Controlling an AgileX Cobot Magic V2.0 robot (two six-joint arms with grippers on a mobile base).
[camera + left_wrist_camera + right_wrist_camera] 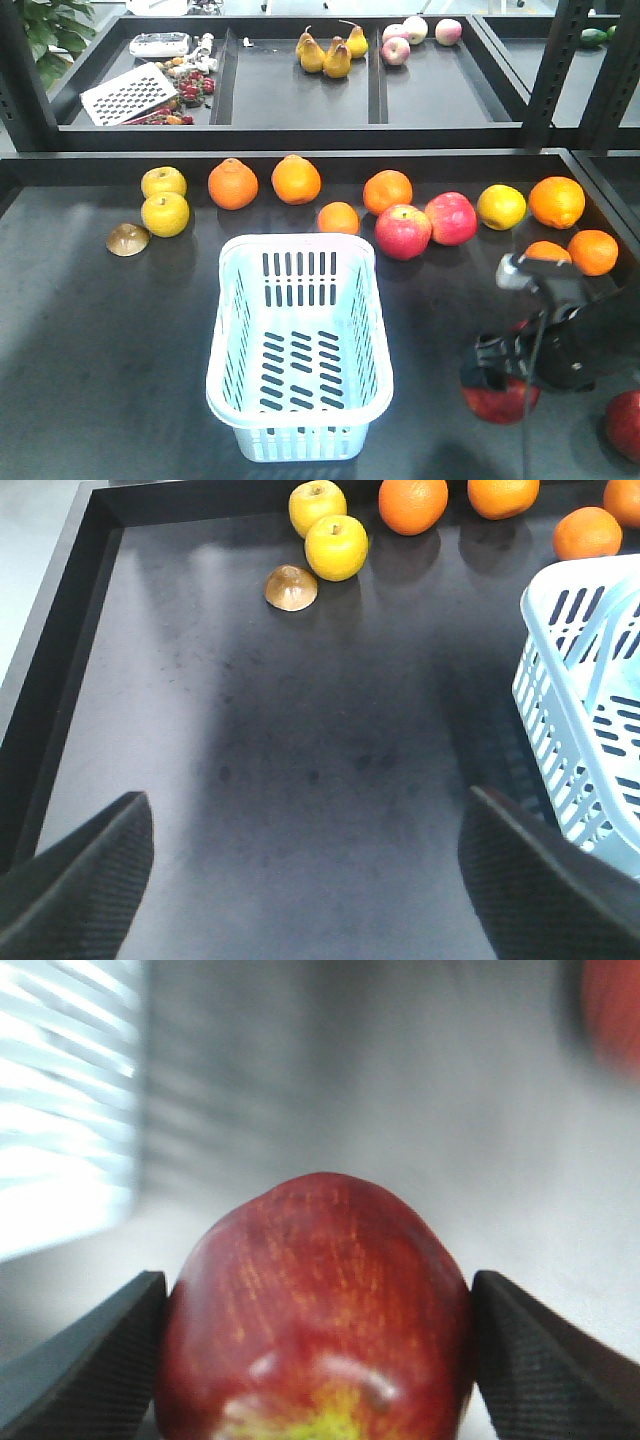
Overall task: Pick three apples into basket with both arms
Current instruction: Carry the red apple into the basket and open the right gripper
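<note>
The pale blue basket [222, 330] stands empty at the middle of the tray and shows at the right of the left wrist view [580, 710]. My right gripper [497, 378] is at the front right, right of the basket, shut on a dark red apple [500, 403]. In the right wrist view the pads touch both sides of this apple [315, 1300]. A second dark red apple [625, 425] lies at the right edge. A third is hidden, apart from a red sliver behind the arm. My left gripper [305, 880] is open and empty over bare tray, left of the basket.
Two brighter pinkish-red apples [403, 231] lie behind the basket among several oranges [296, 179]. Two yellow apples [165, 213] and a brown half-round object [128, 239] lie at the back left. The tray has a raised black rim [60, 660]. A rear shelf holds pears [325, 55].
</note>
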